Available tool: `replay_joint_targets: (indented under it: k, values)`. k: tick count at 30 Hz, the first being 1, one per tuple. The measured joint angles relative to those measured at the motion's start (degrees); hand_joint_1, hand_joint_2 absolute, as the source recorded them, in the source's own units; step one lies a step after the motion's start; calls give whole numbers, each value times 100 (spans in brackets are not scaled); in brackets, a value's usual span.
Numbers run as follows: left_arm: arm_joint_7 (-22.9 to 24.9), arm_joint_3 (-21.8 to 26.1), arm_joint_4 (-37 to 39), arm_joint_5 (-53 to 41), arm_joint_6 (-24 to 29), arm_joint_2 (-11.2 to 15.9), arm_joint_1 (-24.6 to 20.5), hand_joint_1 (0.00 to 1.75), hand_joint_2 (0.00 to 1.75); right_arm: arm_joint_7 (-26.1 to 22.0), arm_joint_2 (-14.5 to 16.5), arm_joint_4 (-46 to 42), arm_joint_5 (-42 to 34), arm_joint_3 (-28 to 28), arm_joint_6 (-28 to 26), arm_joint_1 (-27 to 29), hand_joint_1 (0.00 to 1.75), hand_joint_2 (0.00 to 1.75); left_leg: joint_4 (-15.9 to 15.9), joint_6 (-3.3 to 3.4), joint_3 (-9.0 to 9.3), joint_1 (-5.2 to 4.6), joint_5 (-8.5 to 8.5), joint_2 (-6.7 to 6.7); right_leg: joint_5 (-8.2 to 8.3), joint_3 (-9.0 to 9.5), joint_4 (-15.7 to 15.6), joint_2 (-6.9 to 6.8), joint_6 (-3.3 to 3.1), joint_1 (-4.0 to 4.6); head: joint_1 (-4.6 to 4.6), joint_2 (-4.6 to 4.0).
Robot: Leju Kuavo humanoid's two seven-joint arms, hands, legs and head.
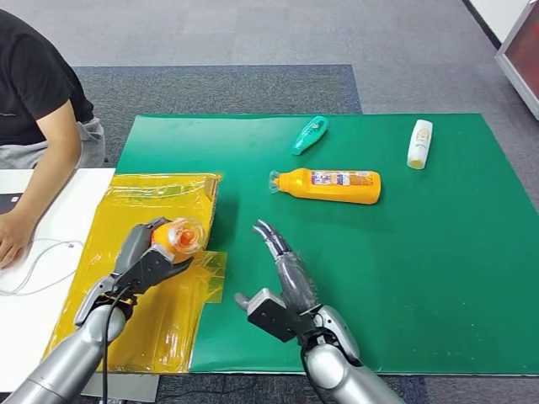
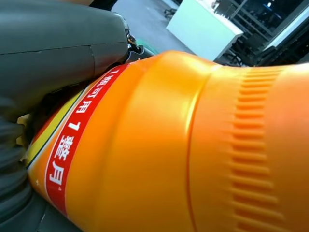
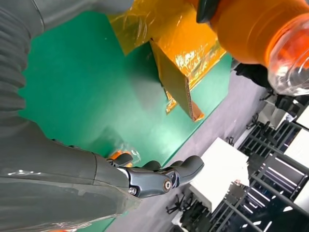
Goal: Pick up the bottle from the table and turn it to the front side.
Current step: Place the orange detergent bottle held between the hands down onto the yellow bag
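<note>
Gripping the orange bottle (image 1: 177, 238) in the left hand (image 1: 145, 263), lifted above the yellow sheet (image 1: 159, 198), clear cap toward the camera. Pickup looking done; turning to the front seemingly remaining. Hovering the right hand (image 1: 283, 284), fingers spread and holding nothing, over the green mat (image 1: 445, 252).

Your left arm reached in from the lower left, its hand (image 1: 150, 257) raised and wrapped around the orange bottle (image 1: 178, 236), thumb along the bottle's side. Your right hand (image 1: 283, 282) hovered palm-open over the mat, fingers (image 1: 270, 237) extended forward and holding nothing.
</note>
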Motion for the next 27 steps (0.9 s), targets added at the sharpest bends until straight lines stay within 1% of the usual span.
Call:
replay_joint_targets:
  k: [7, 12, 16, 19, 22, 27]
  values:
    - [198, 134, 515, 665, -805, -116, -476, 175, 175, -20, 4, 0, -147, -39, 60, 2, 0, 175, -2, 11, 30, -2, 6, -53, -14, 53, -1, -67, 5, -1, 0, 0]
    - [281, 159, 868, 839, -1011, -197, -709, 175, 175, -41, 15, 3, -205, -39, 72, 0, 0, 175, -3, 19, 67, -10, 8, -73, -19, 97, -3, -83, 9, -7, 1, 0]
    - [436, 151, 1150, 1050, -1233, -225, -920, 175, 175, -46, 15, 3, -278, -35, 50, -1, 0, 175, -4, 27, 89, -14, 15, -86, -16, 124, -3, -94, 14, -12, 1, 0]
    - [567, 94, 1322, 1072, -1512, -206, -1095, 175, 175, -53, 15, 3, -318, -29, 41, -1, 0, 175, -5, 29, 106, -15, 16, -90, -16, 149, -3, -98, 15, -14, 1, 0]
    - [651, -31, 1448, 1065, -1802, -132, -1252, 175, 175, -65, 15, 3, -354, -26, 40, 0, 0, 175, -7, 28, 122, -17, 14, -91, -16, 169, -3, -98, 15, -17, 1, 0]
    - [667, -215, 1528, 988, -1908, -21, -1358, 175, 175, -80, 15, 5, -374, -26, 43, 2, 0, 175, -8, 26, 134, -17, 15, -91, -16, 176, -3, -97, 14, -18, 1, 0]
